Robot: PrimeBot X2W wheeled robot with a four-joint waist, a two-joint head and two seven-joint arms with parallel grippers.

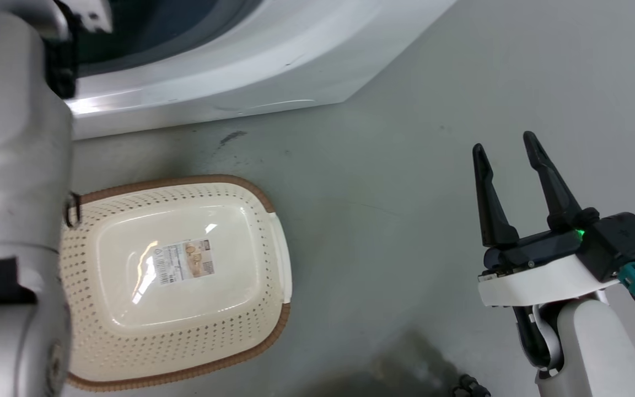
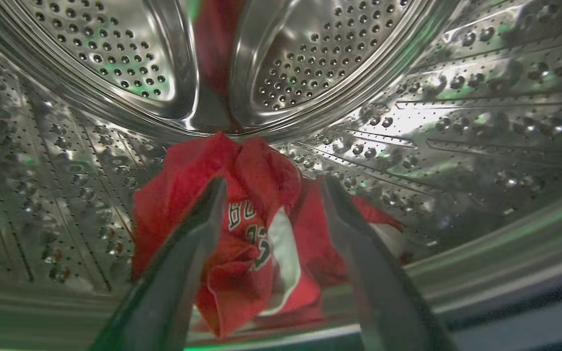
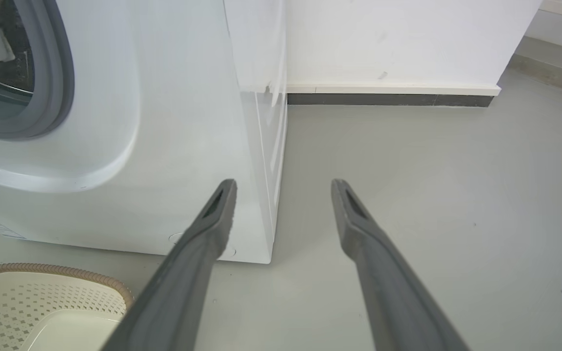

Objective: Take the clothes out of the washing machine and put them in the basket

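In the left wrist view a crumpled red garment with white trim and printed letters, one of the clothes [image 2: 251, 234], lies on the bottom of the shiny steel drum of the washing machine [image 2: 456, 126]. My left gripper [image 2: 273, 187] is inside the drum, open, its two fingers spread just in front of the garment with the cloth showing between them. The washing machine's white front [image 1: 229, 60] fills the top of the head view. The cream basket [image 1: 185, 275] with its brown rim stands on the floor below the machine, holding no clothes. My right gripper [image 1: 507, 143] hangs open over the bare floor at the right.
My pale left forearm [image 1: 14, 193] covers the left edge of the head view and part of the basket. In the right wrist view a white wall with a dark skirting strip [image 3: 388, 100] runs behind the machine's corner [image 3: 261, 195], with grey floor [image 3: 432, 204] to its right.
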